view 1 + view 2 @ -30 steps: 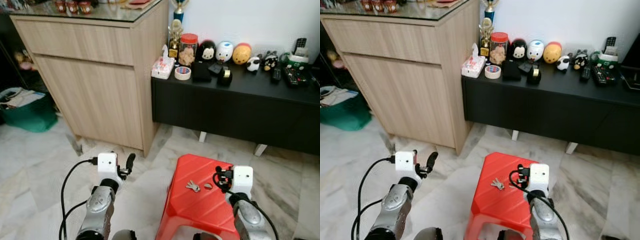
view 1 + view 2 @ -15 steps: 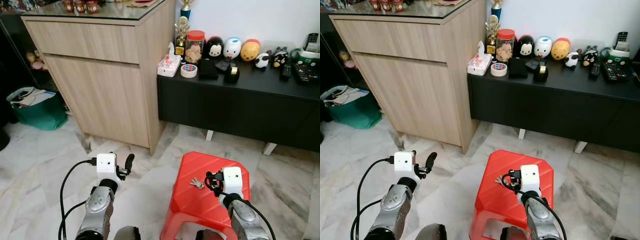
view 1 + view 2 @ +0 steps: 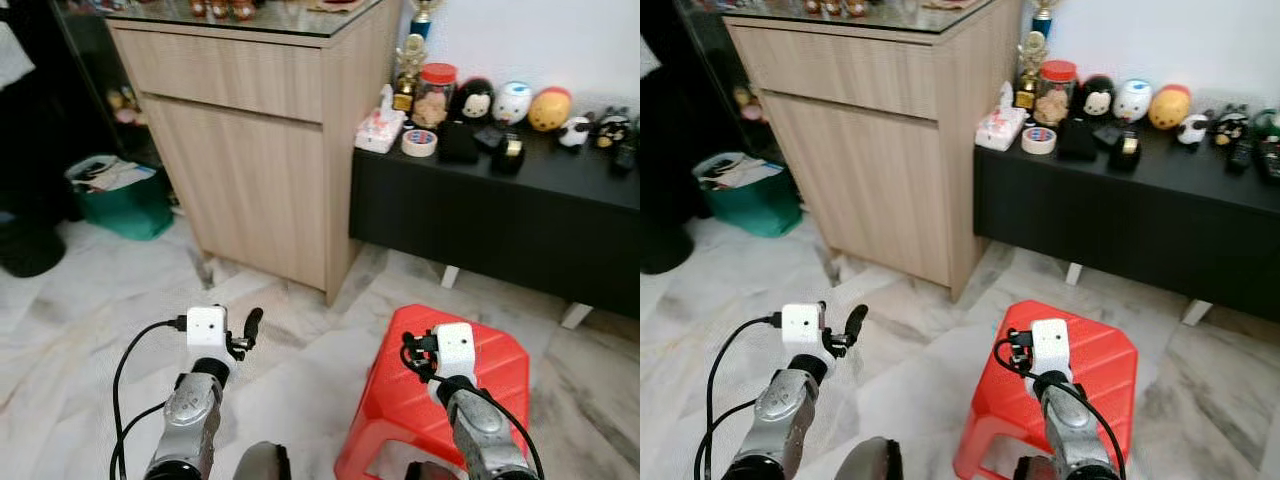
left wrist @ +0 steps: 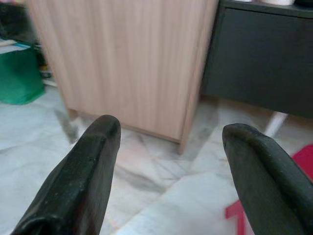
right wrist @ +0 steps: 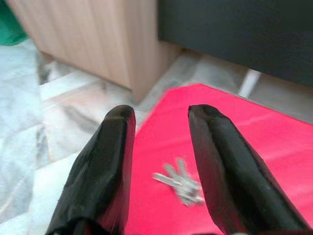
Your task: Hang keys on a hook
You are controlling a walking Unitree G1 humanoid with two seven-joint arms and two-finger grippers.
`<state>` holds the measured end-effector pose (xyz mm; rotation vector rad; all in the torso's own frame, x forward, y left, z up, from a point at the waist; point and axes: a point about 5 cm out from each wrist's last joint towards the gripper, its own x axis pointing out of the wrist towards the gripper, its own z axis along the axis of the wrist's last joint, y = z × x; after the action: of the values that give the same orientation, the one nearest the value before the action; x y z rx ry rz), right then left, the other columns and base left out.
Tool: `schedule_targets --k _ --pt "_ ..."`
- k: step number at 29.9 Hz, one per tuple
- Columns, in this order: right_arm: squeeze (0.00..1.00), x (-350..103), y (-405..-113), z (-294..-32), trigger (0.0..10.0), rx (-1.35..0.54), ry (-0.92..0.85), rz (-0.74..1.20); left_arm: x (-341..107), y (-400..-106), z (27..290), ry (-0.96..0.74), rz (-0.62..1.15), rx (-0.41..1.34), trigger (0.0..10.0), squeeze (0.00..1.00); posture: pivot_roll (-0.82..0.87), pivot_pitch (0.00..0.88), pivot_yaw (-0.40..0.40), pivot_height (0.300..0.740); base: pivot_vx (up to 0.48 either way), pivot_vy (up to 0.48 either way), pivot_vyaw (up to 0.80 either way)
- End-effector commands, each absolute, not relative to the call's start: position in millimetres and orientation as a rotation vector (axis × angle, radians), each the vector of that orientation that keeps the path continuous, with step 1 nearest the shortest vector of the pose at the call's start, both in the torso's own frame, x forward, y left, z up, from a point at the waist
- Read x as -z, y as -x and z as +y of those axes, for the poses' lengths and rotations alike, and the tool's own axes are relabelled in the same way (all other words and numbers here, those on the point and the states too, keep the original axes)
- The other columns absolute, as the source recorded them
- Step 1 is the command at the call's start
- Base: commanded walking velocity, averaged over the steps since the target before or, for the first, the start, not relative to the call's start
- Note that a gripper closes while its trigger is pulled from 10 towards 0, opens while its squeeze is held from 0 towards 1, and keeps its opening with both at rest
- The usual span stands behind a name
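Currently the keys (image 5: 179, 182) lie flat on the red stool (image 3: 500, 372), and the right pincer (image 5: 161, 161) hovers just above them, its two black fingers spread apart and holding nothing. Seen along the right wrist, the bunch sits between the two fingers and a little back from the tips, near the stool's front part. Its long axis runs roughly across the gap from one finger toward the other, so the pincer would likely need to drop straight down and close over the bunch. The right arm is plainly the nearer one. The left pincer (image 4: 171, 147) is well apart from the stool, held over the marble floor (image 3: 110, 300) with its fingers wide open and empty, facing a wooden cabinet (image 3: 260, 150) and a low black surface (image 3: 500, 200) crowded with toys. No hook can be made out.

Compared with half a second ago, the head camera has swung, so the cabinet sits more to the middle of the picture. The right pincer has come left over the keys, and from the head they are now hidden behind its white wrist block (image 3: 452, 348). The left arm holds much the same pose.
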<state>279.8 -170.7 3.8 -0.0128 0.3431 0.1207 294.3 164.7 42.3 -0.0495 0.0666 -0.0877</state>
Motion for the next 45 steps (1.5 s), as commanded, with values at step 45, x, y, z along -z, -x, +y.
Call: schedule_targets --k 45 --pt "0.00 -4.1 -284.4 -176.8 10.0 -0.079 0.052 0.350 -41.4 -295.8 163.7 0.056 0.082 0.099 10.0 0.00 -0.04 0.033 0.010 0.601 0.000 0.000 0.00"
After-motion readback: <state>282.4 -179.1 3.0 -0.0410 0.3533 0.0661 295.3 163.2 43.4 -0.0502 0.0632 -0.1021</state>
